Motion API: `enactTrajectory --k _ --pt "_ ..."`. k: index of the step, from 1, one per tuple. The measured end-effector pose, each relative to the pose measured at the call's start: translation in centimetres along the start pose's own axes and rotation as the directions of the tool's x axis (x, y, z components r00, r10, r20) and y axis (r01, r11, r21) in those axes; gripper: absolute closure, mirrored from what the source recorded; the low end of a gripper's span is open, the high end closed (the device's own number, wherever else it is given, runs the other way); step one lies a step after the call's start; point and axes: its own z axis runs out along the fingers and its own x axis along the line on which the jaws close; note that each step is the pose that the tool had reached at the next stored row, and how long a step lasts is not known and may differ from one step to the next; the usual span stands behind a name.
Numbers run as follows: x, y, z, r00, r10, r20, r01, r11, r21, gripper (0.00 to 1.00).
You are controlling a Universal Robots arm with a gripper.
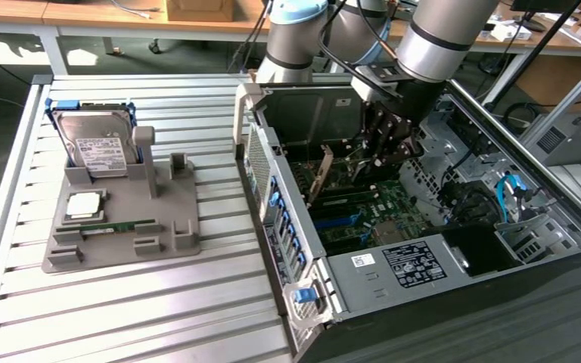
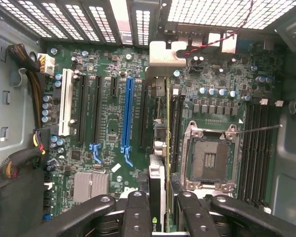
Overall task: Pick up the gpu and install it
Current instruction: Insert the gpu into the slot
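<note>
Inside the open computer case (image 1: 301, 249), my gripper (image 1: 384, 151) is shut on the gpu (image 1: 323, 176), a thin brownish card standing on edge above the motherboard (image 1: 371, 212). In the wrist view the gpu (image 2: 158, 173) runs edge-on from between my black fingers (image 2: 135, 212) toward the case's rear wall. Its silver end bracket (image 2: 163, 54) is at the rear slot openings. My gripper (image 2: 158, 210) clamps the card from both sides. The card stands just beside the blue expansion slot (image 2: 127, 113), over a black slot; whether it is seated I cannot tell.
An empty CPU socket (image 2: 209, 158) and memory slots (image 2: 259, 148) lie beside the card. Cable bundles (image 2: 19, 84) hang at the case wall. Outside, a grey fixture (image 1: 169, 227) holds a hard drive (image 1: 94, 144), a processor (image 1: 84, 204) and a green RAM stick (image 1: 119, 225).
</note>
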Motion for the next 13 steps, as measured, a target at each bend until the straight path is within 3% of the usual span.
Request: enactTrajectory --k 13 --pt "0.56 0.04 0.08 1.0000 0.000 0.0000 0.000 1.0000 0.0000 0.73"
